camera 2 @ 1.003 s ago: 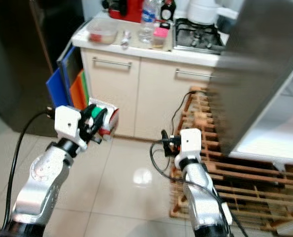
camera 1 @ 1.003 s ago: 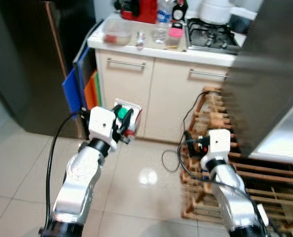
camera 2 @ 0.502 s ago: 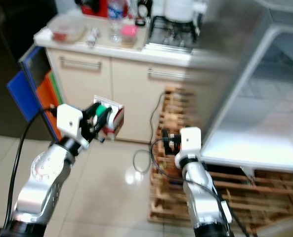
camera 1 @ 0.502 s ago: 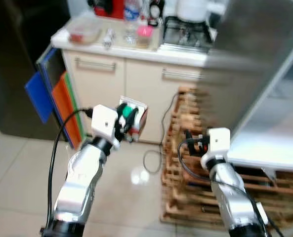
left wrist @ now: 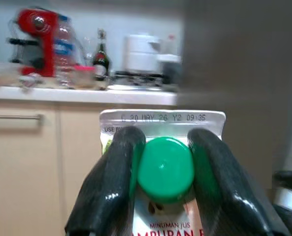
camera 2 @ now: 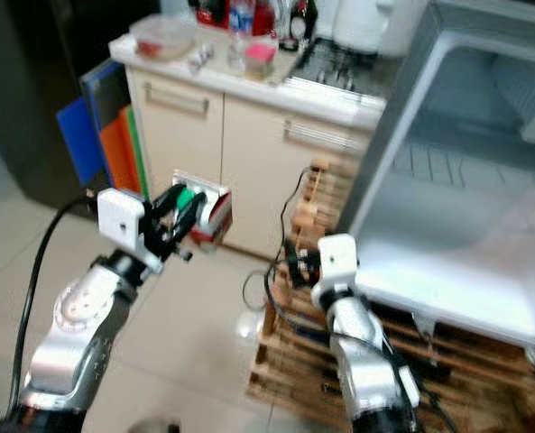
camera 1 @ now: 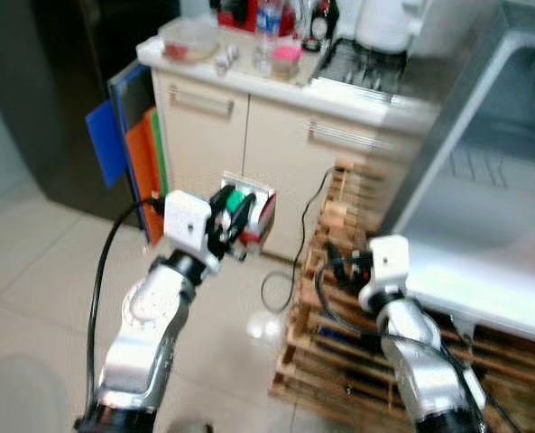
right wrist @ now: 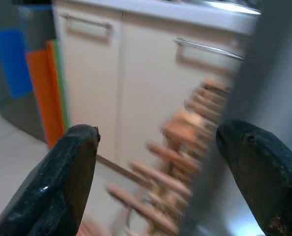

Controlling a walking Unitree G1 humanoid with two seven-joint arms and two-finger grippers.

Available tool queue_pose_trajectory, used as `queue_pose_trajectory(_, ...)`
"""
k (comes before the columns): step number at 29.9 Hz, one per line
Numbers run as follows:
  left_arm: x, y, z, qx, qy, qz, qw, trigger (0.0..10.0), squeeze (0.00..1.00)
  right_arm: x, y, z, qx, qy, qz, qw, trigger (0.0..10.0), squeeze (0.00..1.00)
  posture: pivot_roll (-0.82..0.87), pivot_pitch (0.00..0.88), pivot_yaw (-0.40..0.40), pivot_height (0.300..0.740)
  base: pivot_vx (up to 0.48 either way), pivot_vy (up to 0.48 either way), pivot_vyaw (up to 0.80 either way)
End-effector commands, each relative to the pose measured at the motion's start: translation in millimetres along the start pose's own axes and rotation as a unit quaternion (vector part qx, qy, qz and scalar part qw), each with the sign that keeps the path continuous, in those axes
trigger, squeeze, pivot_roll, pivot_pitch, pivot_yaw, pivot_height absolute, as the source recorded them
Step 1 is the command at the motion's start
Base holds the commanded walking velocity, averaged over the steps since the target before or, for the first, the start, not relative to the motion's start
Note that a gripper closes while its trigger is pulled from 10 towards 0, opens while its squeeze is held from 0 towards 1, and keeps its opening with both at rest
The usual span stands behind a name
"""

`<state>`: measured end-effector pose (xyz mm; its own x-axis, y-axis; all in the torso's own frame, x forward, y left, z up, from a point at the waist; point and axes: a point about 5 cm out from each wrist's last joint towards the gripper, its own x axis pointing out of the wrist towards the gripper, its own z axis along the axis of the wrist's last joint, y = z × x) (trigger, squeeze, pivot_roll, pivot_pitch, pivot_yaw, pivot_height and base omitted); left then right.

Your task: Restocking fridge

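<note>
The left gripper [left wrist: 161,172] has its jaws closed narrowly on the green cap [left wrist: 165,168] of a carton [camera 1: 253,212], one black finger pressed to each side of the cap, with the white top seam and its printed date code standing just above them. That hold is on the cap alone rather than on the carton's body, so my worry is that the carton could swing or twist under the jaws while the robot walks, or that the cap could turn and let the carton slip out before it gets to a shelf. The carton is carried in the air in front of the robot, at the height of the cream cabinet doors [camera 1: 204,135] below the counter [camera 1: 276,77], well short of the open fridge [camera 2: 465,180] that stands to the robot's right. The right gripper [right wrist: 160,172] has its jaws spread wide and holds nothing, hanging over the wooden pallet [camera 1: 339,361] beside the fridge, close enough to its lower edge that a careless turn might knock it.
</note>
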<state>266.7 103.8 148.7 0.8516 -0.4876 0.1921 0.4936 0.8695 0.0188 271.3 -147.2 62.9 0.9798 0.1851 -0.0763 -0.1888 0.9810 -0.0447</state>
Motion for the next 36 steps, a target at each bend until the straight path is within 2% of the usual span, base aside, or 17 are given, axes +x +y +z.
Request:
queue_pose_trajectory(1, 1.4, 3.6, 5.5, 0.011, -0.006, 0.000, 1.000, 0.0, 0.00, -1.1, -11.4, -0.1, 0.000, 0.003, -0.024, 1.000, 10.0, 0.00, 0.01, 0.000, -0.062, 0.703, 0.000, 0.000, 0.00)
queue_pose_trajectory(9, 1.9, 4.5, 5.2, 0.014, -0.003, -0.004, 1.000, 0.0, 0.00, 0.1, -12.6, 1.2, 0.002, 0.002, -0.030, 1.000, 10.0, 0.00, 0.01, 0.000, -0.060, 0.703, 0.000, 0.000, -0.12)
queue_pose_trajectory(24, 3.5, 8.7, -1.5, 0.024, 0.015, 0.010, 1.000, 0.0, 0.00, 0.8, -14.9, 2.2, 0.001, -0.004, -0.037, 0.999, 10.0, 0.00, 0.01, 0.000, -0.057, 0.654, 0.000, 0.000, -0.46)
queue_pose_trajectory(36, 5.8, 7.7, -1.9, 0.025, 0.015, 0.014, 0.999, 0.0, 0.00, 1.2, -13.0, 2.1, -0.009, -0.005, -0.030, 1.000, 10.0, 0.00, 0.01, 0.000, -0.059, 0.649, 0.000, -0.467, 0.00)
